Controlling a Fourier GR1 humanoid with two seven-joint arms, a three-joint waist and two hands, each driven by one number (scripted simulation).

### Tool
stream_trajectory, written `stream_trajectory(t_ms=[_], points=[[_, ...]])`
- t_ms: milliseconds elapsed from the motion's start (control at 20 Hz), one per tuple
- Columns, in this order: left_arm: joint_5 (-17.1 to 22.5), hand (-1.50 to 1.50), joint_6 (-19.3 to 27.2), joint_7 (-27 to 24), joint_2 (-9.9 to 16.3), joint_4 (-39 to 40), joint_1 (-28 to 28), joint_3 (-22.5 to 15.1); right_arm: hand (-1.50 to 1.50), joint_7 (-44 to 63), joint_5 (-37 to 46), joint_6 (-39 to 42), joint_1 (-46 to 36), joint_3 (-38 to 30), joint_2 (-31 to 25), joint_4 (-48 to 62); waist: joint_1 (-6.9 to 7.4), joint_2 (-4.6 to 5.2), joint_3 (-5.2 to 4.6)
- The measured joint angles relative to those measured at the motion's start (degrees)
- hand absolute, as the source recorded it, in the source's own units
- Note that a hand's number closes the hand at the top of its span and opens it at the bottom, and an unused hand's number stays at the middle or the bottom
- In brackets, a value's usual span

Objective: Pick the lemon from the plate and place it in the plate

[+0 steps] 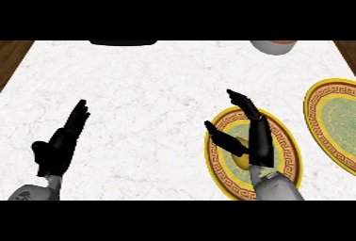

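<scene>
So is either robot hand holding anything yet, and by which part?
Nothing is held yet. The right robot hand hangs open over the yellow lemon on the gold-rimmed round plate, thumb and fingers not closed round it. The left robot hand rests open.

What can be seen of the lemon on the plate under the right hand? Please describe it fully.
Only a small part of the lemon shows: a dull yellow, rounded patch with a smooth-looking skin. It lies on the green centre of the gold-rimmed plate, toward the plate's left half. The right hand is over it, thumb on one side and bent fingers on the other, hiding most of it. Whether the hand touches it cannot be told. Its full shape and its ends are hidden.
</scene>
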Motion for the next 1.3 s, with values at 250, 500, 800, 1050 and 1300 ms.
stream_trajectory(t_ms=[250,500,800,1050,1300], points=[[0.4,0.00,-2.3,-3.0,-0.5,2.2,0.8,1.9,-1.50,1.1,11.8,-8.8,6.0,6.2,3.1,-3.0,-0.57,0.09,0.13],[0.7,0.00,-4.0,-3.3,0.1,3.2,0.2,3.8,-1.50,12.2,25.8,-11.2,12.4,9.5,1.8,-12.0,-1.12,0.02,0.12],[0.3,0.00,-3.7,-2.7,-0.6,2.6,0.7,4.0,-1.50,28.1,37.3,0.7,17.0,9.5,-3.3,-20.2,-1.33,-0.04,0.05],[-0.1,0.00,-4.2,-3.3,-1.0,2.8,0.9,4.0,-1.50,41.6,40.9,16.1,16.8,10.4,-6.1,-26.2,-1.05,0.06,0.03],[-0.7,0.00,-5.1,-4.3,-1.6,3.5,1.0,4.5,-1.50,51.9,39.7,28.8,14.8,9.7,-5.9,-32.1,-0.69,0.18,0.13]])
